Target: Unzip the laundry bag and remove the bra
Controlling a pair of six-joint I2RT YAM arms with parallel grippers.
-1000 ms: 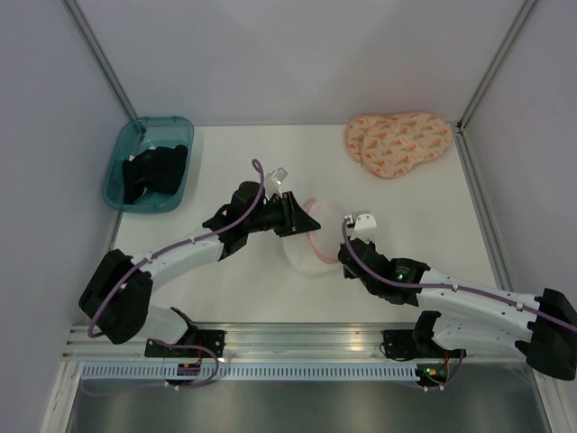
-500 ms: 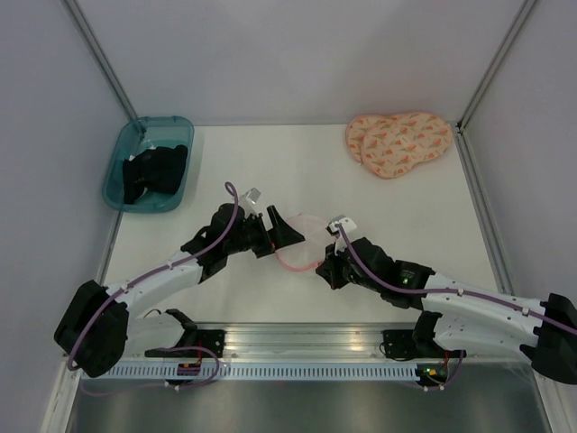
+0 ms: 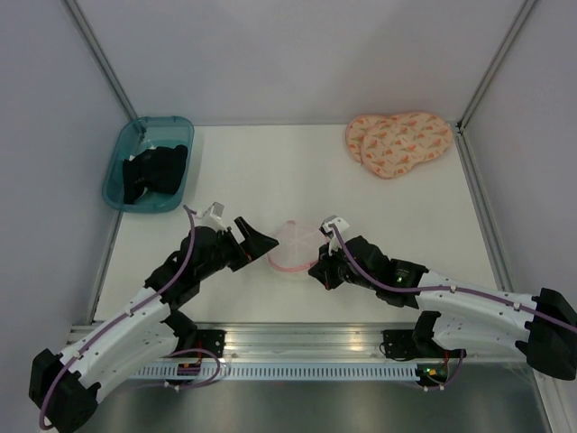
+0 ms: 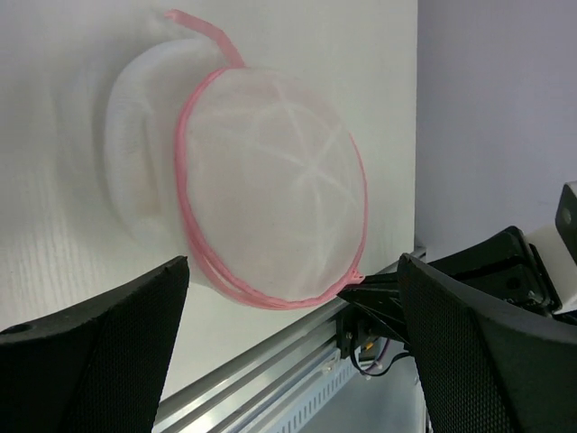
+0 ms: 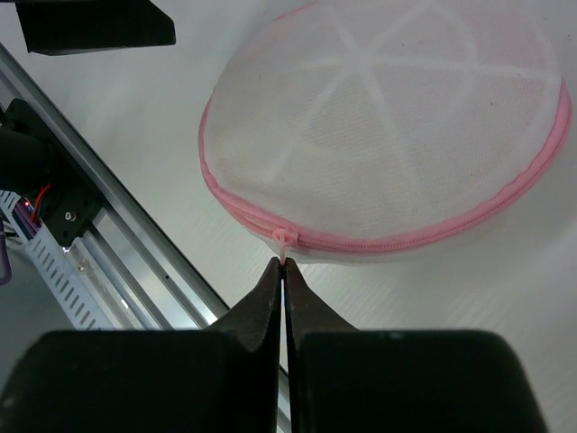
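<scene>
1. The laundry bag (image 3: 293,245) is held up by its zip rim over the worktop, closer to the near edge than the far one and roughly midway between the left and right edges.
2. It sits between the two grippers, the left one on its left side and the right one at its near-right rim.
3. The right gripper (image 5: 285,269) has its fingers pressed together with no gap. Their tips meet right at the pink zip pull (image 5: 285,238) and pinch the small tab that hangs from it.
4. In the right wrist view the zip runs closed along the pink rim on both sides of the pull, and the mesh dome rises just beyond the fingertips.
5. The left gripper (image 3: 259,236) is spread wide and holds nothing. It is just beside the bag's left rim, and no contact shows.
6. In the left wrist view the bag fills the gap ahead of the two fingers, with a pink loop sticking out at its far side.
7. Pale white material shows through the mesh, but the bra cannot be told apart from the bag.
8. A teal bin (image 3: 119,171) holding black clothing (image 3: 155,171) stands at the far left corner.
9. A peach patterned pad (image 3: 398,142) lies at the far right corner, well apart from the bag.
</scene>
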